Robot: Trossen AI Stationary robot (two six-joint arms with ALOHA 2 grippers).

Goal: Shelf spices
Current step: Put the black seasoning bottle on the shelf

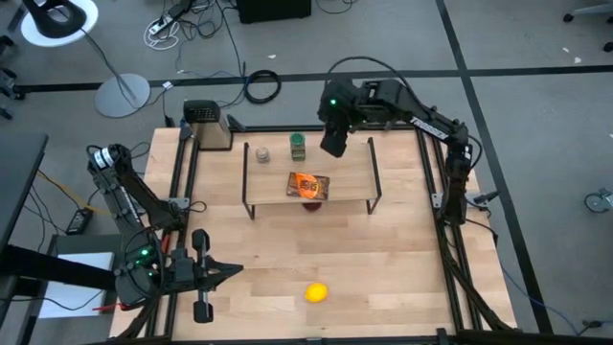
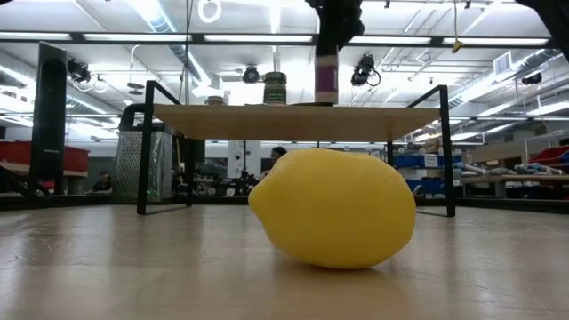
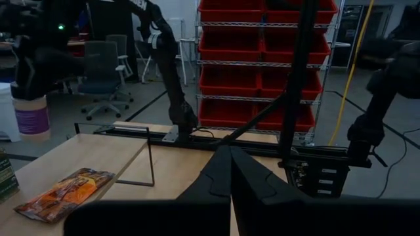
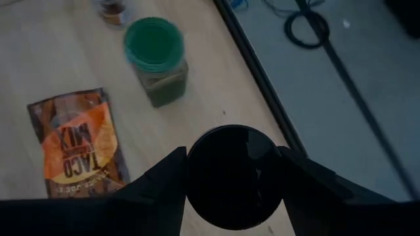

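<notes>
From above, our right claw (image 1: 334, 144) hides what it grips over the shelf (image 1: 354, 177); the low and right wrist views show it grasping the purple jar (image 2: 325, 84) by its black lid (image 4: 231, 177). Just beside that claw stands the green jar (image 4: 156, 59), with the packet (image 4: 75, 144) and beige jar (image 1: 262, 152) farther along. Our left claw (image 1: 230, 272) waits clenched over the bench (image 1: 383, 259), the lemon (image 2: 333, 207) near it.

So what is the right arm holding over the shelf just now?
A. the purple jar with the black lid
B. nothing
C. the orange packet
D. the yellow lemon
A: the right gripper has its fingers closed around the purple jar, black lid up, above the shelf.
</notes>
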